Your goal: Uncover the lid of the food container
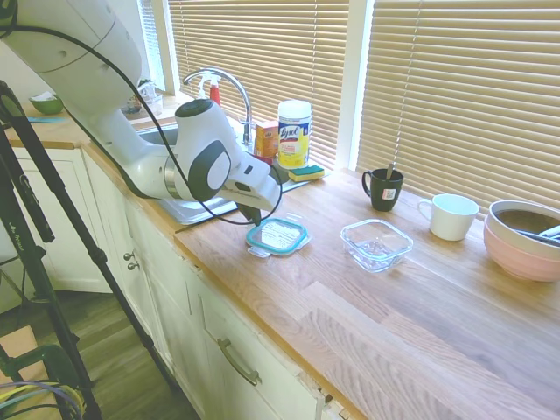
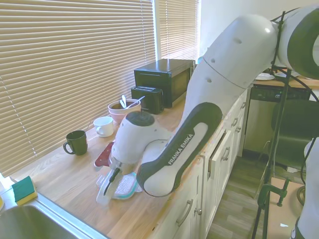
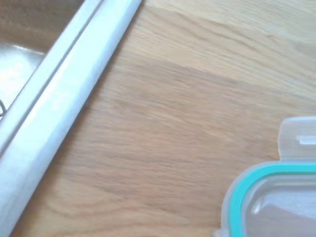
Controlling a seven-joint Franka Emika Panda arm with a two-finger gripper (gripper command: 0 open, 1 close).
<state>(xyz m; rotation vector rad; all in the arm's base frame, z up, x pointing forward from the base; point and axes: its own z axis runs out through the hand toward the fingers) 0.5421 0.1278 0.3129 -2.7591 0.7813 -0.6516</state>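
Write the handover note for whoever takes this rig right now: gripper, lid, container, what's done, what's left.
Gripper: low over the wooden counter at the lid's sink-side edge; open or shut cannot be told from these views.
Lid: teal-rimmed, lying flat on the counter between the sink and the dish, not on the dish.
Food container: clear glass dish, uncovered, standing apart from the lid, toward the white cup.
Done: the lid is off the container and set down beside it.
Left: confirm the gripper has let go of the lid, then lift the arm clear without dragging the lid.
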